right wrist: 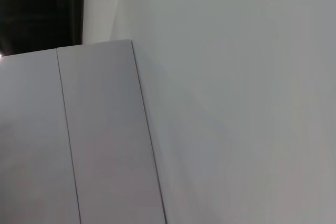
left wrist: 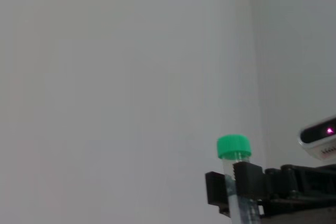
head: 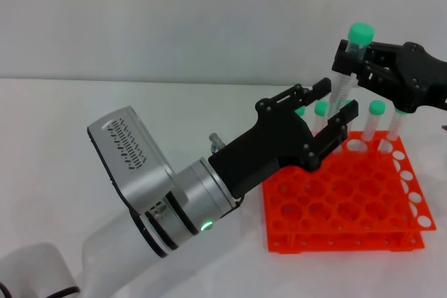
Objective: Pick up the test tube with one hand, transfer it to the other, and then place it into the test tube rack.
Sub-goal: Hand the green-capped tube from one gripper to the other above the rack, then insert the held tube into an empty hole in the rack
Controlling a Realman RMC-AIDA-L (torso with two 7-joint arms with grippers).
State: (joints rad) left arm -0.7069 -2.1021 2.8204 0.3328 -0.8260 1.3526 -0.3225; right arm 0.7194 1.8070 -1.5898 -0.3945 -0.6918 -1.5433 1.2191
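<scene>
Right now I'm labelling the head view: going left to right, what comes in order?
Left gripper → held test tube → right gripper, gripping it → capped tube standing in the rack's back row.

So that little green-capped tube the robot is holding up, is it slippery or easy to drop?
Probably a bit slippery: the test tube looks smooth, clear and round, and the right gripper pinches it only just under the cap. It likely stays stiff, hanging straight. Being slim and seemingly empty, it is probably light; laid down, it might roll.

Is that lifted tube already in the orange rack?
No. The right gripper holds the test tube above the test tube rack.
</scene>
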